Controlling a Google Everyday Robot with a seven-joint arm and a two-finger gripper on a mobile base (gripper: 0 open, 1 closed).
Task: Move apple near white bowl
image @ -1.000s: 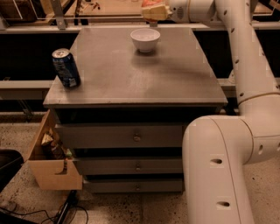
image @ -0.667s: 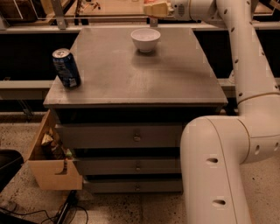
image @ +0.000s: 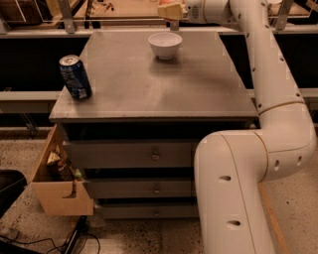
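Far left of the small glossy white ceramic bowl [image: 165, 44], a blue soda can [image: 75, 77] stands upright by the left edge of the grey metal table [image: 149, 94]. The bowl sits near the far edge, with bare tabletop in front and right. Above and just behind it, the white arm's gripper [image: 172, 12] pinches the reddish-yellow apple [image: 167, 10].

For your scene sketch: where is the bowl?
The bowl sits far-centre on the table; the gripper hangs just beyond it, at the camera view's top edge.

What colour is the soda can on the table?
Blue can, camera view; the gripper hangs beyond the white bowl.
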